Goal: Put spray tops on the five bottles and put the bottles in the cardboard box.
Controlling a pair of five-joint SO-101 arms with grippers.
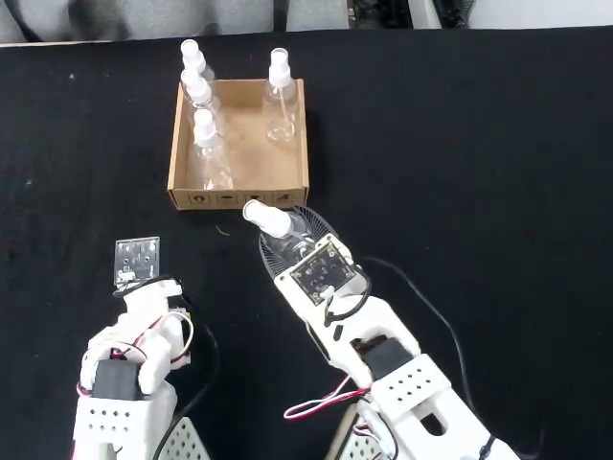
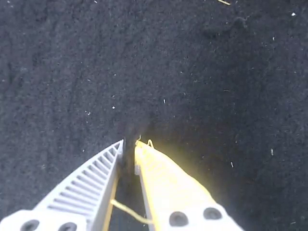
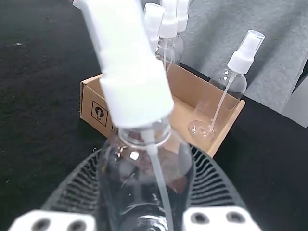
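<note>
One matte black fabric table (image 1: 460,144). On it, shallow rectangular cardboard box (image 1: 172,163) with four clear plastic bottles (image 1: 280,105), white spray tops (image 1: 279,59) fitted. Just before box front, fifth bottle (image 1: 278,225) pinched by right gripper (image 1: 292,240). Left gripper (image 2: 129,149) pressed together.

white perforated arms (image 1: 412,388) with black motors (image 1: 116,379) and red-white wires (image 1: 321,403); left gripper (image 2: 128,145) ribbed white and yellow, right gripper (image 3: 147,159) ribbed black.
</note>
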